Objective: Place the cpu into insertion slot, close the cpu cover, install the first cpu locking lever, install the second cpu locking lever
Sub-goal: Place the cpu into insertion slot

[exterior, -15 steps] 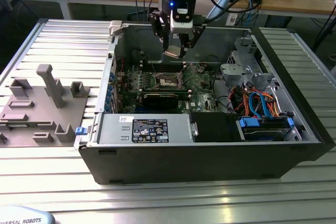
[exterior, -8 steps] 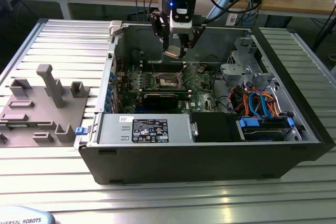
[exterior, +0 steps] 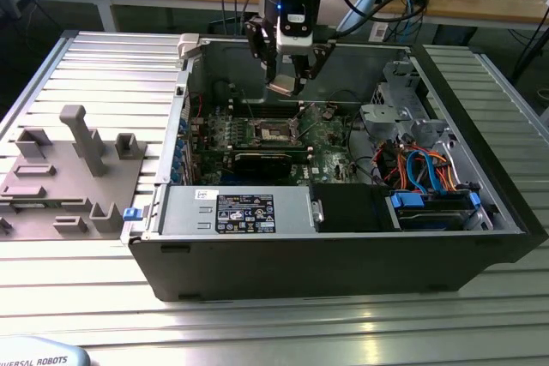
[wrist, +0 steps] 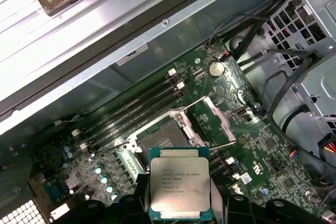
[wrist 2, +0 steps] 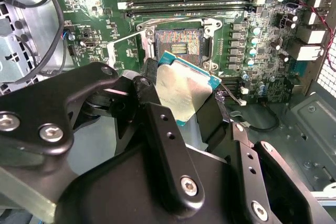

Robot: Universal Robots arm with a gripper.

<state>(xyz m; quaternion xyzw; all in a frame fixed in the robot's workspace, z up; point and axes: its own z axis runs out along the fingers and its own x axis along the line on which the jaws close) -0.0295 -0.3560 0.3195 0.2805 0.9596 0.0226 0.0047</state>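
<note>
The gripper (exterior: 286, 81) hangs inside the open computer case (exterior: 300, 263), close to its back wall. Its fingers (wrist 2: 157, 124) are clamped on two side edges of the cpu (wrist: 180, 188). The chip is up in the air and touches nothing but the fingers.

The insertion slot (wrist: 163, 139) lies below it, near the middle of the green board (exterior: 330, 156), with open air between the two. The slot is bare. The cpu cover (wrist: 215, 116) stands swung up at one edge of the slot, off the hole. Long memory slots (wrist: 136, 111) run just beside another edge. A long black card (exterior: 262, 160) lies on the side of the slot nearer the front wall. A metal cage (exterior: 395, 100) with cables (exterior: 420, 165) fills the case's end at the exterior view's right, well apart from the slot.
</note>
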